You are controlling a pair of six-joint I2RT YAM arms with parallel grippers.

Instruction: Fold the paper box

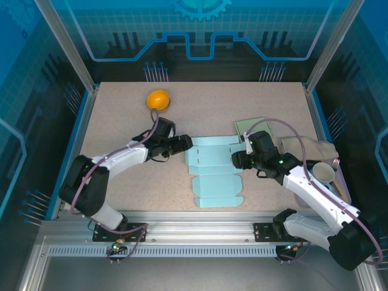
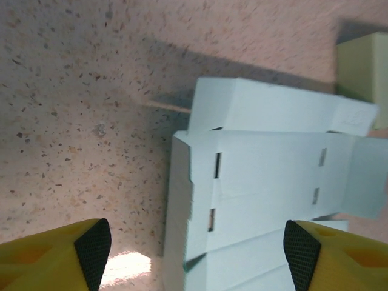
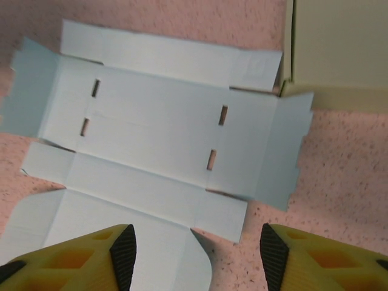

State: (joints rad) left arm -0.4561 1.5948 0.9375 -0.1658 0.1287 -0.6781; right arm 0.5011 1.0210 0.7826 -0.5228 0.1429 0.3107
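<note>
My left tool (image 1: 183,144) is spread wide at the left edge of the pale blue paper box (image 1: 213,159), which lies unfolded and flat in the middle of the table (image 1: 121,115). My right tool (image 1: 236,160) is also spread, at the box's right edge.

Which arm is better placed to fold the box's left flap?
Left, probably: the open left gripper straddles that flap; the right gripper hovers open over the paper box's opposite edge.

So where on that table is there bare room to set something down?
Bare tabletop runs along the far edge, right of the orange object, and near the front between the left arm and the paper box. The right side is crowded: green box, cloth, cup.
</note>
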